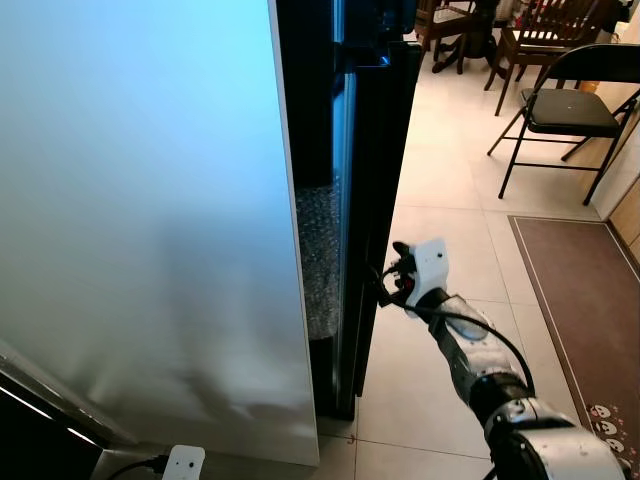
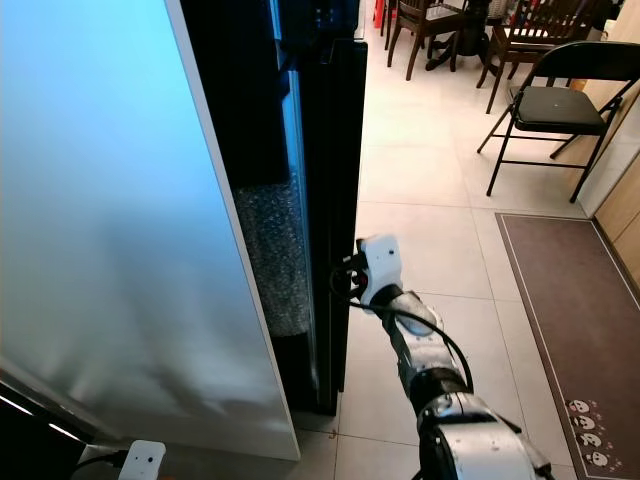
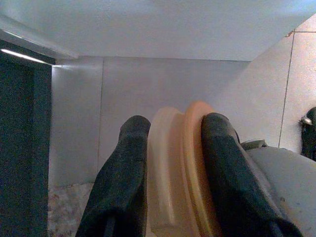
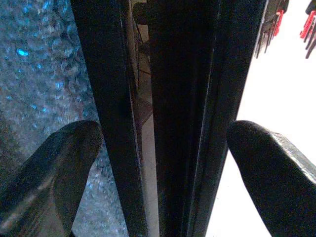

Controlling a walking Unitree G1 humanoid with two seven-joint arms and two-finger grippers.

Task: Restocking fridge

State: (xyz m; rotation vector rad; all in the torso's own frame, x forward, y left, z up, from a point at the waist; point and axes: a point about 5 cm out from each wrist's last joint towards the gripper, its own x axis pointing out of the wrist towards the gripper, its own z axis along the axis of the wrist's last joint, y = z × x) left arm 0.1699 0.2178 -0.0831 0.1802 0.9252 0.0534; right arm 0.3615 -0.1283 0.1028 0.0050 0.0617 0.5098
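fridge [image 1: 150,200] left | folding chair [image 1: 570,105] behind right | mat [image 1: 585,290] right

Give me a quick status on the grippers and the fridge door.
Right gripper open, fingers either side of the fridge door edge. Left gripper shut on an orange item, low by the fridge side. Folding chair stands well behind.

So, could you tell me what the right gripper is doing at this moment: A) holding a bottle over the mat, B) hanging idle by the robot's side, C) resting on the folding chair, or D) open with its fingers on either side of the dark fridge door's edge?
D: the right gripper is at the fridge door, and the right wrist view shows its fingers spread to either side of the edge.
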